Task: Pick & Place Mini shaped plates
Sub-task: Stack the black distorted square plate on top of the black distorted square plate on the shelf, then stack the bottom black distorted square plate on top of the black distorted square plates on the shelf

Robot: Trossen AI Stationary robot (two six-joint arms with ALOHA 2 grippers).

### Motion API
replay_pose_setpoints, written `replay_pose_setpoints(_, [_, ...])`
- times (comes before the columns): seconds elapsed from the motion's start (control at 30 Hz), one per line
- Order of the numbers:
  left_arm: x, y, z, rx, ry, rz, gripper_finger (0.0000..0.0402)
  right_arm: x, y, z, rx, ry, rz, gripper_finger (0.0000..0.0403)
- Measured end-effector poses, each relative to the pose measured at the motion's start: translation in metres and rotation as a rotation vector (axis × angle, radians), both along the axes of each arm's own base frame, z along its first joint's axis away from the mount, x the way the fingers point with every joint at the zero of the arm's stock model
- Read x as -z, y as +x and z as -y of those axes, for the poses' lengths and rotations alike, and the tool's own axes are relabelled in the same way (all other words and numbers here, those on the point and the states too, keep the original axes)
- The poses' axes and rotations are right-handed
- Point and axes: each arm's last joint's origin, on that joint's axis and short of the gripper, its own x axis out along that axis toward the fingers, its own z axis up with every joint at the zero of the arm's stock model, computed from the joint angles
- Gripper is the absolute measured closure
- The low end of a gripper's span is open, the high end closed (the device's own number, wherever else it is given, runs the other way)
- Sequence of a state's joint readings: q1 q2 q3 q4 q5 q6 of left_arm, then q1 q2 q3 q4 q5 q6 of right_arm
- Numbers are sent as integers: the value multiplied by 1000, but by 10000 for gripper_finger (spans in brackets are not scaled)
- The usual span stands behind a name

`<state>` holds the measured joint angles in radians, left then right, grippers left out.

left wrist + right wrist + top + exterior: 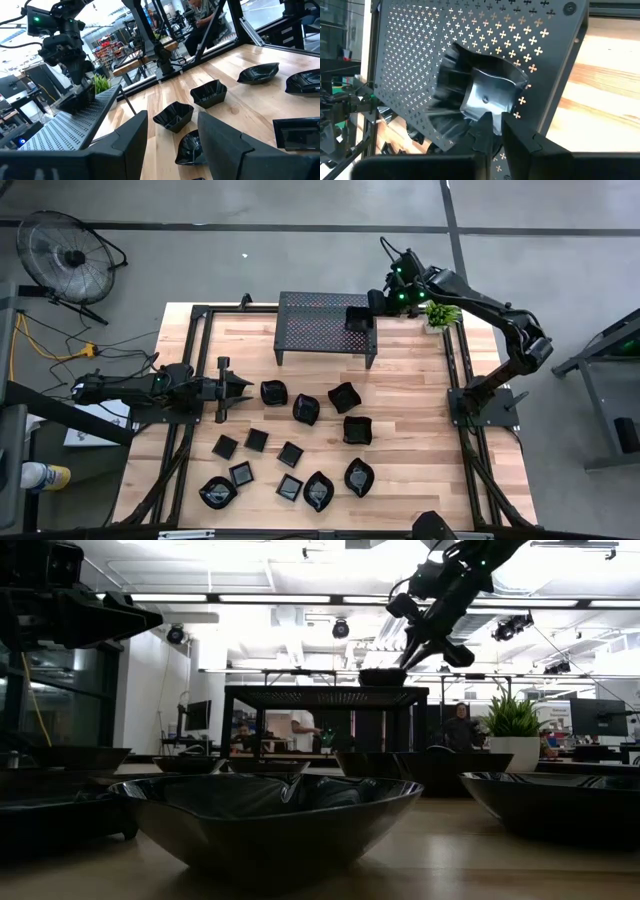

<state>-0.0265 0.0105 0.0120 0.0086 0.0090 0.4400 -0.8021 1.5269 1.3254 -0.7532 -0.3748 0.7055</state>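
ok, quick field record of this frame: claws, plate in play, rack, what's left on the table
right claw: shut on a wavy-edged plate, at the rack's right end
left claw: open, empty, at the table's left side
rack: perforated, at the table's far edge, bears only the gripped plate
plates on table: twelve, spread across the near half
potted plant: right of the rack

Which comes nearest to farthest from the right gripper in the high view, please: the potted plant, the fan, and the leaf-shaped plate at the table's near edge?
1. Potted plant, beside the right gripper.
2. Leaf-shaped plate, near edge.
3. Fan, off the table's far left.
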Motion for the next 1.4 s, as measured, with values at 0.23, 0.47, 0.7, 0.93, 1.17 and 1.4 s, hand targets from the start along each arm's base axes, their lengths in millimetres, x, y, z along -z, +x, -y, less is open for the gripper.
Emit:
replay_pose_setpoints(0.23, [0,0,0,0,0,0,231,0,0,0,-11,12,11,342])
replay_pose_setpoints(0.47, [0,0,0,0,0,0,231,-1,-1,-5,-69,72,37,341])
replay_pose_setpoints(0.7, [0,0,0,0,0,-1,231,7,0,-27,-142,148,-95,341])
replay_pose_setpoints(0.93, [0,0,0,0,0,-1,231,13,13,-65,-210,150,-299,341])
replay_pose_setpoints(1.17, [0,0,0,0,0,-1,231,15,32,-114,-275,120,-420,341])
replay_pose_setpoints(1.4, [0,0,0,0,0,0,231,16,45,-174,-318,60,-512,341])
